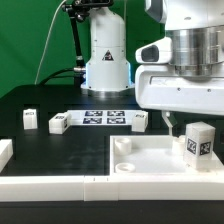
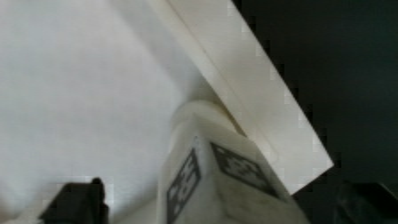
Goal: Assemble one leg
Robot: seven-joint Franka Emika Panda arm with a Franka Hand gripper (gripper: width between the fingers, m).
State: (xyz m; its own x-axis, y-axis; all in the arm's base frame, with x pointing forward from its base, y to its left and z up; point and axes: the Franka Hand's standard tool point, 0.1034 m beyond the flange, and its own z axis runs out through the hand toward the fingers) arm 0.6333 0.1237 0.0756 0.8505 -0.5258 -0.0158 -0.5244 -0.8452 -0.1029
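A leg (image 1: 200,142), a small white post with a black-and-white tag, stands upright on the white panel (image 1: 150,160) near its corner at the exterior view's right. My gripper (image 1: 184,127) hangs over it, with one finger (image 1: 169,124) showing beside the leg and the other hidden. In the wrist view the leg (image 2: 214,170) rises between my fingers (image 2: 75,202). A gap shows between that finger and the leg, so the gripper (image 2: 214,208) is open around it. The panel's edge (image 2: 249,80) runs diagonally against the black table.
Three more legs (image 1: 30,119) (image 1: 58,123) (image 1: 140,120) lie on the black table by the marker board (image 1: 100,118). A white part (image 1: 5,152) lies at the exterior view's left edge. The robot base (image 1: 105,60) stands behind.
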